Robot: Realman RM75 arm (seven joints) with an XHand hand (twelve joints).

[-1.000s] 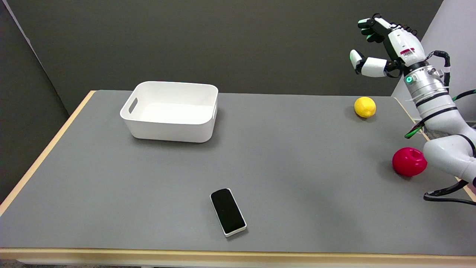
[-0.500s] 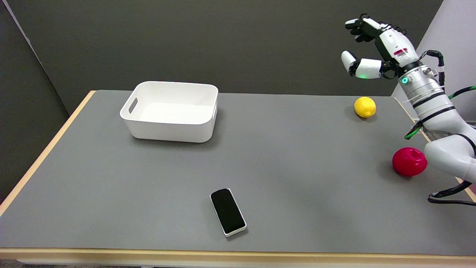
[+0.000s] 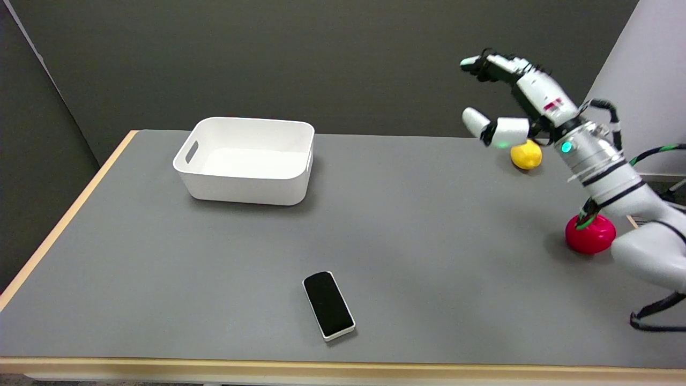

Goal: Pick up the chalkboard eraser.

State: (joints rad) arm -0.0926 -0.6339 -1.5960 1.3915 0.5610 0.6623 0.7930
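The chalkboard eraser [image 3: 328, 304], a black pad on a white base, lies flat near the table's front edge, a little left of centre. My right hand [image 3: 509, 102] hangs high in the air over the table's far right, far from the eraser. Its fingers are spread apart and it holds nothing. The white forearm slopes down to the lower right.
A white bin [image 3: 247, 160] stands at the back left. A yellow lemon [image 3: 526, 155] sits at the back right, partly behind my hand. A red apple-like object [image 3: 589, 234] lies at the right, under my forearm. The grey table [image 3: 407, 236] ends in a wooden edge.
My right hand has swung left and down, from above the far right corner toward the table's middle, now overlapping the lemon. The eraser has not moved.
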